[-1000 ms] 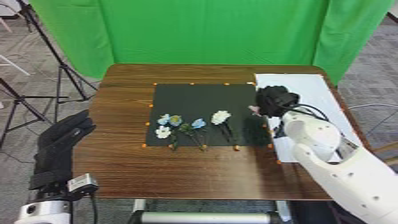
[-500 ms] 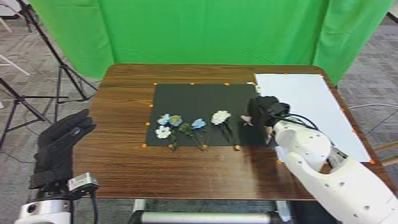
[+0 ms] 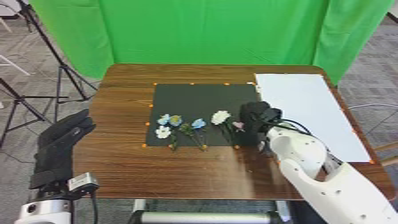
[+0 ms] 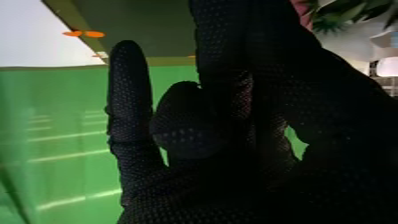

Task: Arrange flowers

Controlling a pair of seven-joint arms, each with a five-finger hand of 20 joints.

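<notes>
With twelve o'clock at the far side of the black square mat (image 3: pixel 200 97), the right hand (image 3: pixel 258 116) is pinching a small pink flower (image 3: pixel 238 124) near four o'clock. A big fluffy white flower (image 3: pixel 220 116) is lying just beside it, toward ten. The left hand (image 3: pixel 64 137) is keeping its fingers bent near nine, beside the brown wooden desk (image 3: pixel 115 175).
</notes>
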